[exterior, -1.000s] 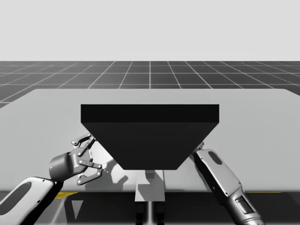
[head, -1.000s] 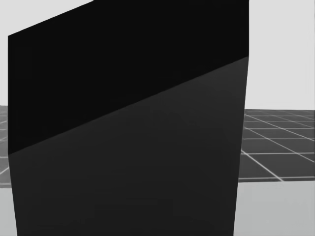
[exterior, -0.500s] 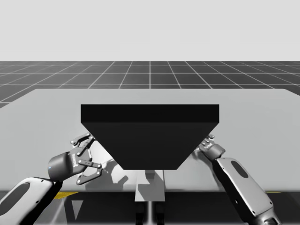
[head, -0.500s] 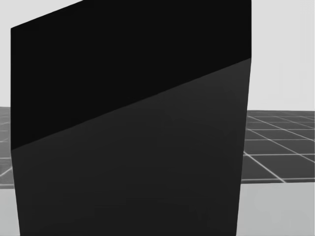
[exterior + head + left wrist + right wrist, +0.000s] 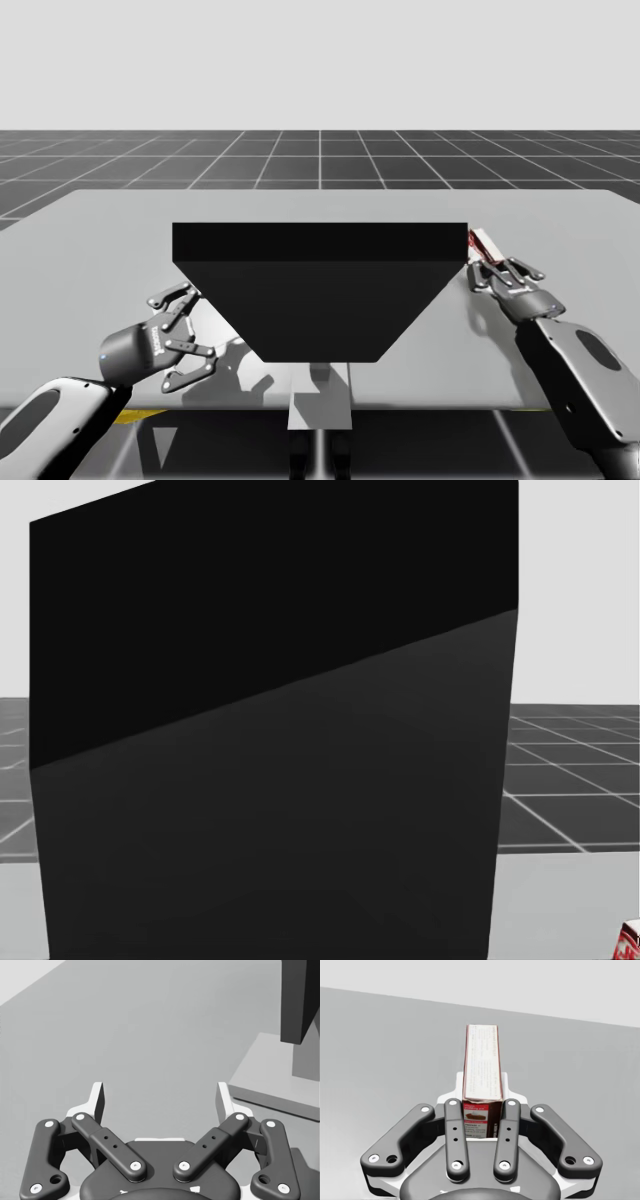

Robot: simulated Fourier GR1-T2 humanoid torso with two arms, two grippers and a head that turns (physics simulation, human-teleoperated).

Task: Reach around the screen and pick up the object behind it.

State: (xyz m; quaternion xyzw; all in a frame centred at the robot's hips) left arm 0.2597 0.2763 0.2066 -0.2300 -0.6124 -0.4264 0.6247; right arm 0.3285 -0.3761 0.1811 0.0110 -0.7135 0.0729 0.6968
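A tall black screen [image 5: 320, 300] stands mid-table and takes up most of the head view [image 5: 270, 740]. My right gripper [image 5: 497, 268] is beside the screen's right edge, shut on a narrow red-and-white box [image 5: 483, 243]. In the right wrist view the box [image 5: 481, 1065] lies lengthwise between the fingers of that gripper [image 5: 481, 1094], which press on both its long sides. A corner of the box [image 5: 628, 942] peeks into the head view. My left gripper [image 5: 198, 328] hovers open near the screen's lower left, and in its wrist view it [image 5: 160, 1102] holds nothing.
The grey table [image 5: 100, 240] stretches wide on both sides of the screen. The screen's post [image 5: 300, 1000] and flat grey base [image 5: 272, 1082] sit ahead and to the right of my left gripper. The table's front edge runs close under both arms.
My right arm has swung out from behind the screen's lower right to its right edge, and the box now shows in its gripper. My head has turned slightly. The left arm barely shifted.
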